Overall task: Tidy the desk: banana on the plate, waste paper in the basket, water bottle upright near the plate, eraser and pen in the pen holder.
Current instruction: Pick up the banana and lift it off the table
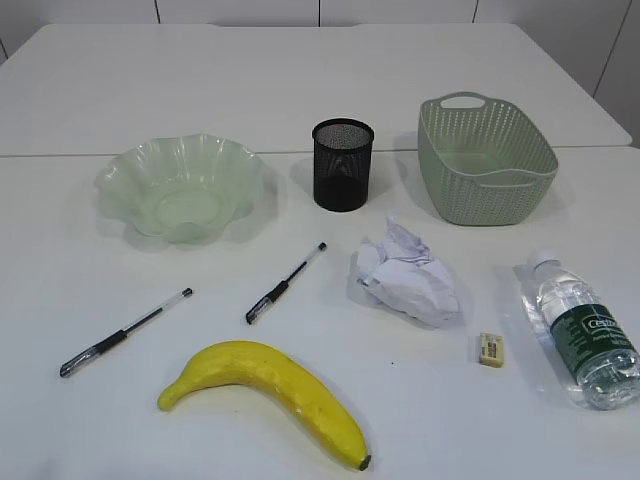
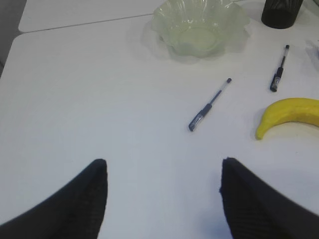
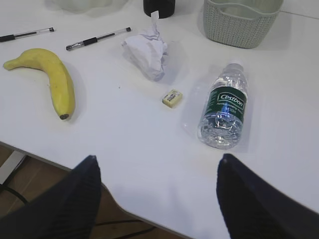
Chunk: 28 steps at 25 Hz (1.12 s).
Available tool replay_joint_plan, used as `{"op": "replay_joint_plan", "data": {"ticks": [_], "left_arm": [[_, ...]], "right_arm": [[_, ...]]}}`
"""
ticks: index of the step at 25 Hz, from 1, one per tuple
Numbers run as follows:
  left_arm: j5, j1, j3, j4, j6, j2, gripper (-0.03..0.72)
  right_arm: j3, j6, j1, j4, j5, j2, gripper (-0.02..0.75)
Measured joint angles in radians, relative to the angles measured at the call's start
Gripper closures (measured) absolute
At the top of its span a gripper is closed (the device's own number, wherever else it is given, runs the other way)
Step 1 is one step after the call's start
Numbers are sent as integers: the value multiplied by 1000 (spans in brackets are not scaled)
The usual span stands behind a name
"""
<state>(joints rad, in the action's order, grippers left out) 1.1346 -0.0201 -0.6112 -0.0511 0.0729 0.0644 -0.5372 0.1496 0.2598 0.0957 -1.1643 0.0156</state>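
White table (image 1: 300,90) below — left pincer (image 2: 164,199) and right pincer (image 3: 157,199) both gape wide, holding nothing, touching nothing.

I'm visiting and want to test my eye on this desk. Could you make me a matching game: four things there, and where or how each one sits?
Things:
1. banana
2. water bottle
3. pen holder
4. eraser

States:
A. standing upright between plate and basket
B. lying on its side at the right
C. between crumpled paper and bottle
D. lying nearest the front edge

Pairs: 1-D, 2-B, 3-A, 4-C
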Motion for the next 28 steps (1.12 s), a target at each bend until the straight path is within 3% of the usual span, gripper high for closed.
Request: {"op": "replay_joint_plan", "data": {"ticks": [22,28], "left_arm": [[0,0,-15,-26,-64,327,182],[-2,0,-91,-30,-64,444,182]], "right_arm": [[-184,-4,0,0,-19,344,202],[-220,-4,0,0,-43,411,202]]}}
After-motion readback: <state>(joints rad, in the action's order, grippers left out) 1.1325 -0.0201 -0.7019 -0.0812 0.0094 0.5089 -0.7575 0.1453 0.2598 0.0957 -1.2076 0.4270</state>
